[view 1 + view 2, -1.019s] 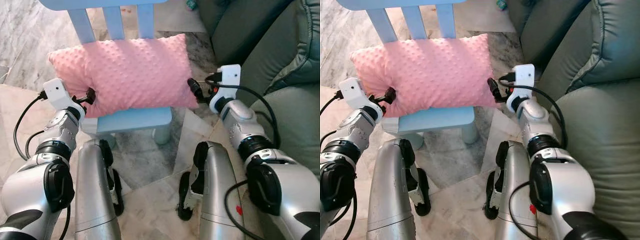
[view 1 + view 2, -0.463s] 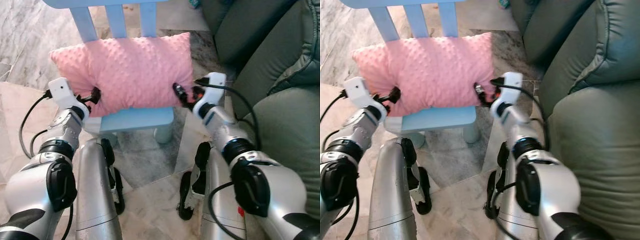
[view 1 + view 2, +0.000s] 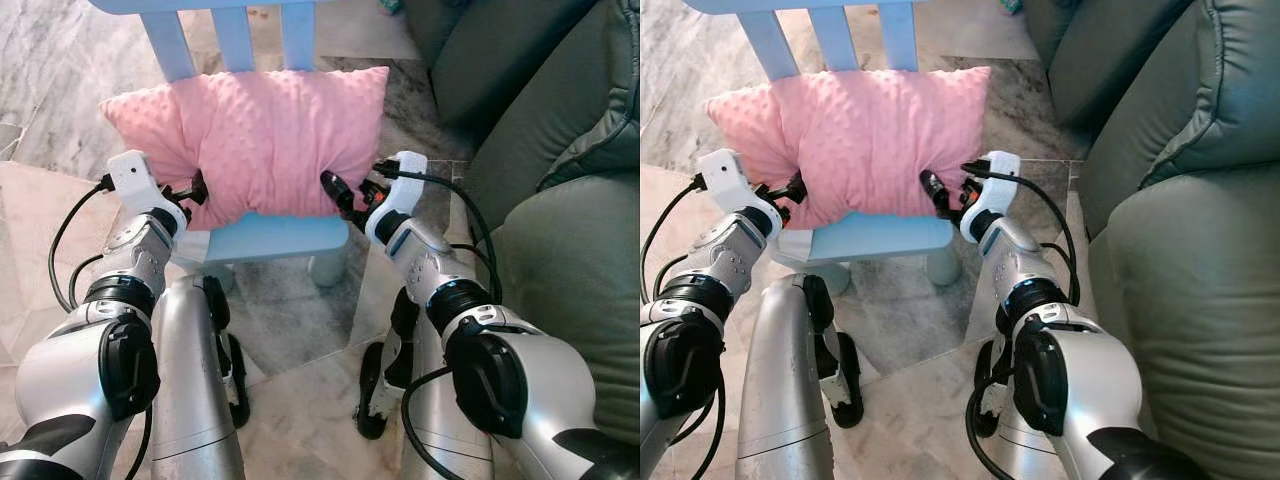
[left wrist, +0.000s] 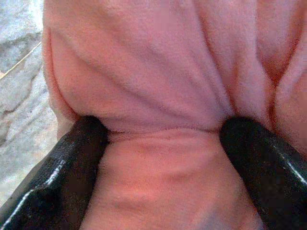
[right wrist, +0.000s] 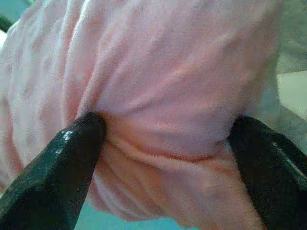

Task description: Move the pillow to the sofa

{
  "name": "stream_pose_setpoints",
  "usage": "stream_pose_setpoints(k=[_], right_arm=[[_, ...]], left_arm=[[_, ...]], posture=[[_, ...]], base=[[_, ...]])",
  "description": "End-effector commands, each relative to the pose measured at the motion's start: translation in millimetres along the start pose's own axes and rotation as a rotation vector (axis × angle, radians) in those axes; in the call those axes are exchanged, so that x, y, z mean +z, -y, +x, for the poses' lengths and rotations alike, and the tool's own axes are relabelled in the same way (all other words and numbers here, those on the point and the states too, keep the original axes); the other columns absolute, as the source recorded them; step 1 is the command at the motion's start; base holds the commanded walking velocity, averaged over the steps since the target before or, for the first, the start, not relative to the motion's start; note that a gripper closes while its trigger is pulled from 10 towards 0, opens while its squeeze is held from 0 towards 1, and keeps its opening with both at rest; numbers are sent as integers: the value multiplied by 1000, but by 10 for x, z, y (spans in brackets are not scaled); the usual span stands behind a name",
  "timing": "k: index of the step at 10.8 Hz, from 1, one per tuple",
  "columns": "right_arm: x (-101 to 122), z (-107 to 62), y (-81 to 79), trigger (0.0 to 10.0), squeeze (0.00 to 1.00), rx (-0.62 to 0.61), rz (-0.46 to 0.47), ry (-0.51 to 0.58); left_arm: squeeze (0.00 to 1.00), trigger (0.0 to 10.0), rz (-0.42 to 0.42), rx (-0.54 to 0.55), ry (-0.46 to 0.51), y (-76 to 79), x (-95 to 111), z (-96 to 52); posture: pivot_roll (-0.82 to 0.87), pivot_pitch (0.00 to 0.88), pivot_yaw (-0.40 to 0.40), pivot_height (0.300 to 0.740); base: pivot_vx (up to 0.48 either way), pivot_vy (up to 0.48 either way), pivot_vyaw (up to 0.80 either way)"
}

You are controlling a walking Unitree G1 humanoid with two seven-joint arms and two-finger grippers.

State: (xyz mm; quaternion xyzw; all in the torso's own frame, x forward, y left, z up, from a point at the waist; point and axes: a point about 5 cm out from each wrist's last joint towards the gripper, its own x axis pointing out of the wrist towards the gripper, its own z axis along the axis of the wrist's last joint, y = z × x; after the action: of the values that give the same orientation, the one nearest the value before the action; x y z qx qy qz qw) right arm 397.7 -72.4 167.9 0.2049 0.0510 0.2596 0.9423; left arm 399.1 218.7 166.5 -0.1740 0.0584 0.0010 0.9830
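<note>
Left wrist view: pillow between fingers.

We see a pink pillow with a raised dotted texture, resting against the 3 pale blue back slats of a light blue chair. Beside the chair stands a dark grey-green sofa in plain leather-like upholstery. Under the chair, the floor is grey-and-white veined marble, with beige veined tiles nearer us. Our 2 arms are silver with black joints; the left gripper and right gripper have black fingers, white wrist housings and black cables.
</note>
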Motion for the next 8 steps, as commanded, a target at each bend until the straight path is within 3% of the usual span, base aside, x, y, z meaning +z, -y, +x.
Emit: stream_pose_setpoints(k=[1, 3, 4, 5, 8], right_arm=[[-253, -9, -92, 10000, 0, 46, 12, -87], [-311, -28, -87, 10000, 0, 47, 11, -102], [-314, -26, -93, 4235, 0, 49, 11, -102], [-303, -17, -107, 0, 0, 52, 11, -93], [-287, -19, -97, 0, 0, 48, -1, -86]], left_arm=[[0, 10000, 0, -57, -79, 111, -201, 0], [0, 10000, -5, -82, -92, 135, -269, -11], [0, 4471, -7, -101, -95, 159, -285, -11], [0, 0, -26, -128, -93, 199, -296, -8], [0, 0, -25, -144, -98, 231, -306, -4]], posture=[[63, 527, -39, 467], [59, 525, -40, 467], [58, 523, -39, 467], [57, 522, -38, 467], [57, 519, -37, 467]], base=[[0, 0, 0], [0, 0, 0], [0, 0, 0], [0, 0, 0], [0, 0, 0]])
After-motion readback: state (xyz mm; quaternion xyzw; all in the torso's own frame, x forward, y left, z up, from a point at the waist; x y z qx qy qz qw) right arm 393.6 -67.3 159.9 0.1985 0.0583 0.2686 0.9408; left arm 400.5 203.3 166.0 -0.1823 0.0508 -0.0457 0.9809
